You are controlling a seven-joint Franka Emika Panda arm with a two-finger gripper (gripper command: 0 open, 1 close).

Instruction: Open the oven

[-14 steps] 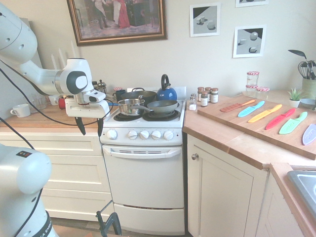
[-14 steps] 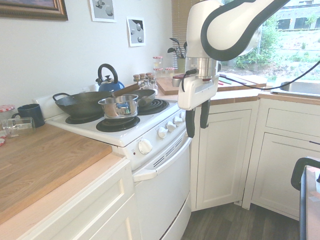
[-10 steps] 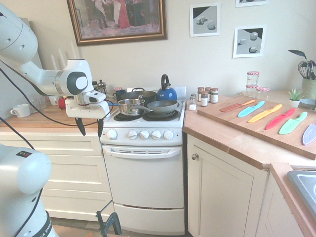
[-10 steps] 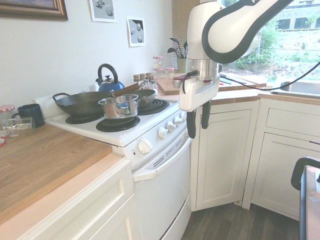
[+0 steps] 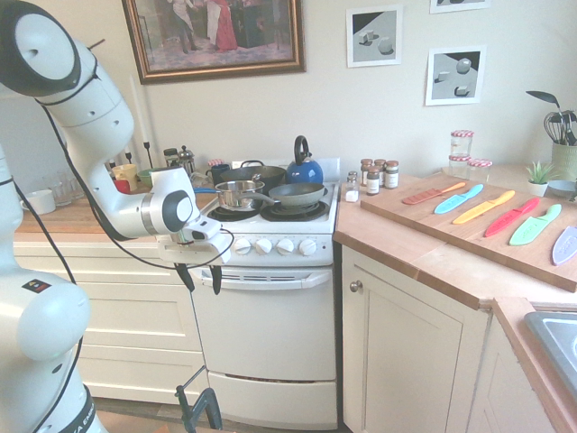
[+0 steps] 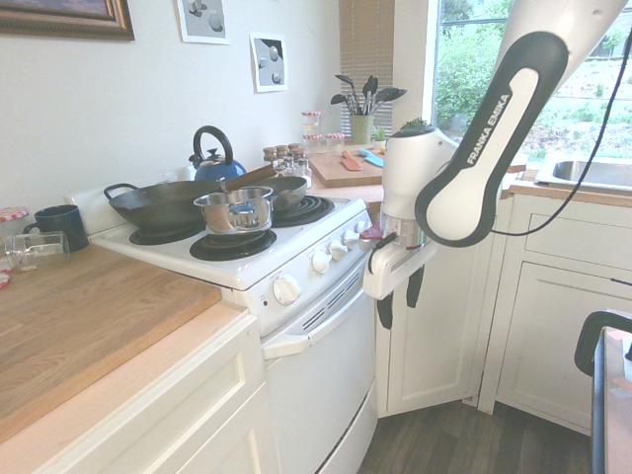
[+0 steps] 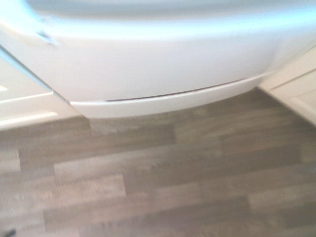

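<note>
So the oven (image 5: 266, 334) is the white freestanding cooker standing between cream cabinets, and its door is closed, with the long white handle (image 5: 261, 281) running across the top of it. The gripper (image 5: 203, 280) hangs in front of the oven's upper left part as the first exterior view shows it, near the handle's left end, with its 2 dark fingers apart and pointing down (nothing between them that I can see). Can't tell from these views if either finger is touching the handle

Up on the white hob there's a shiny steel saucepan (image 6: 235, 211), a big dark wok (image 6: 163, 205) with a wooden handle, a grey frying pan (image 5: 297, 195) and a blue kettle (image 5: 305, 173) at the back. There's a row of white knobs (image 5: 262, 246) along the front too

Right of the cooker in the first exterior view, a few spice jars (image 5: 373, 179) sit on the wooden counter (image 5: 388, 236), next to a big cutting board (image 5: 487, 233) with 6 colourful knives (image 5: 484, 208) laid out on it (kinda rainbow style, lol). Behind that are some jars with red and white lids (image 5: 461, 144), plus a little potted plant (image 5: 538, 178)

Wrist view is pretty blurry, just the oven front and the wood-look floor (image 7: 163, 177)
</note>
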